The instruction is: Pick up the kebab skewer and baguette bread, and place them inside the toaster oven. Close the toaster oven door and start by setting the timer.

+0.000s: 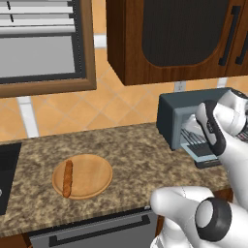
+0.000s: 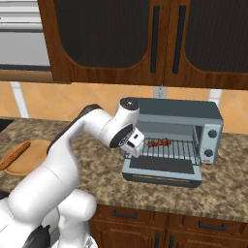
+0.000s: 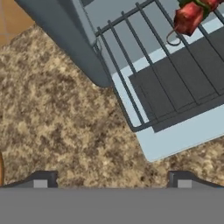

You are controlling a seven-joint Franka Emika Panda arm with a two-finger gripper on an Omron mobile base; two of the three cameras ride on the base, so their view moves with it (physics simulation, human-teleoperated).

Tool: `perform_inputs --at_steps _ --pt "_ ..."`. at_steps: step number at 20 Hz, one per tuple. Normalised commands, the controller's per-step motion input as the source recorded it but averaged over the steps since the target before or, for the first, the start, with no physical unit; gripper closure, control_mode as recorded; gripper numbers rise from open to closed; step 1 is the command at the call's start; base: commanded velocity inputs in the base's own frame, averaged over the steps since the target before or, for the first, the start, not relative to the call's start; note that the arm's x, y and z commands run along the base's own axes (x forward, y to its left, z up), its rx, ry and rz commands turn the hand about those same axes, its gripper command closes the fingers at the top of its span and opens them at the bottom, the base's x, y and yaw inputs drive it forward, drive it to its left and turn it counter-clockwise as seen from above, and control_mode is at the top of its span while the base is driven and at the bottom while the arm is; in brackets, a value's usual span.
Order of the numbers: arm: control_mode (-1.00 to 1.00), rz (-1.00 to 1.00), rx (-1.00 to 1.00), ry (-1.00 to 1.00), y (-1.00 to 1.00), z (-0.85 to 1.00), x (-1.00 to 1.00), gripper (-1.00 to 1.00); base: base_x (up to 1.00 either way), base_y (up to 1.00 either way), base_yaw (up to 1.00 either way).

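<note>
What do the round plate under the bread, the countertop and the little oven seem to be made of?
The plate looks like wood: matte tan with faint grain rings. The countertop looks like polished granite, going by its brown speckle. The toaster oven looks like painted metal, smooth grey-blue, with a thin wire rack and a dark glass door.

My views are evenly, softly lit, with no glare. The granite counter (image 1: 121,150) renders slightly coarse. At three o'clock, the toaster oven (image 2: 170,140) keeps a shaded interior, and its door (image 2: 162,172) casts little shadow.
</note>
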Motion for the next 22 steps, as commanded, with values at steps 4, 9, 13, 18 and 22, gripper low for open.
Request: perform_inputs --at_steps 4,9,13,18,22 --pt "-1.0 0.0 -0.03 0.0 0.63 0.0 -0.02 -1.0 0.0 0.0 0.0" --pt "-1.0 0.0 -0.02 0.0 0.61 0.0 0.0 -1.0 0.0 0.0 0.0" --pt "-1.0 0.0 -0.01 0.0 0.51 0.0 0.0 -1.0 0.0 0.0 0.0" --pt "-1.0 0.0 -0.01 0.0 0.45 0.0 0.0 -1.0 0.0 0.0 0.0" --pt "-1.0 0.0 0.0 0.0 0.33 0.0 0.0 -1.0 0.0 0.0 0.0"
